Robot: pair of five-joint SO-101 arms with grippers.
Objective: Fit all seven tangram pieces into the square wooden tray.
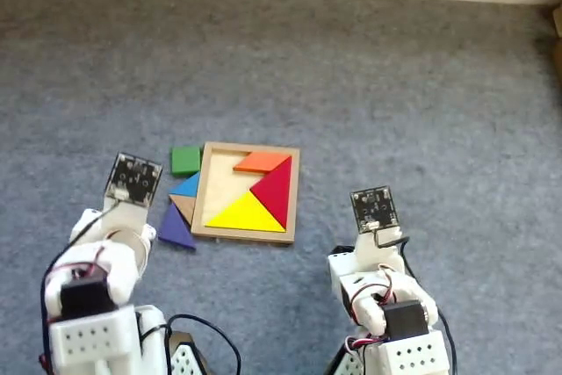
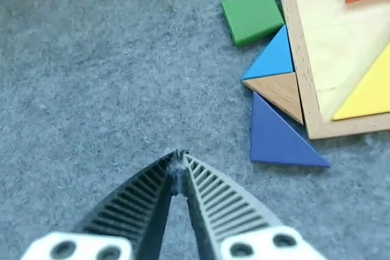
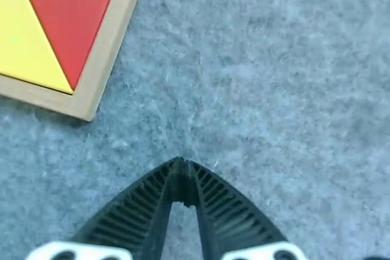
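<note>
The square wooden tray [image 1: 241, 235] lies on the carpet [image 1: 395, 85] between both arms and contains the orange piece [image 1: 262, 162], red triangle [image 1: 274, 191] and yellow triangle [image 1: 244, 214]. The green square [image 1: 185, 160], light blue triangle [image 1: 187, 186], tan triangle [image 1: 184, 207] and dark blue triangle [image 1: 176, 230] lie beside it. The left gripper [image 2: 181, 156] and right gripper [image 3: 181, 164] have their jaws closed, holding nothing.

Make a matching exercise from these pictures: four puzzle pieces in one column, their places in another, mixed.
1 green square
2 yellow triangle
3 dark blue triangle
4 orange piece

A in tray, near edge
B on carpet, at tray's near left corner
C in tray, far edge
D on carpet, at tray's far left corner

Pairs: 1-D; 2-A; 3-B; 4-C
</note>
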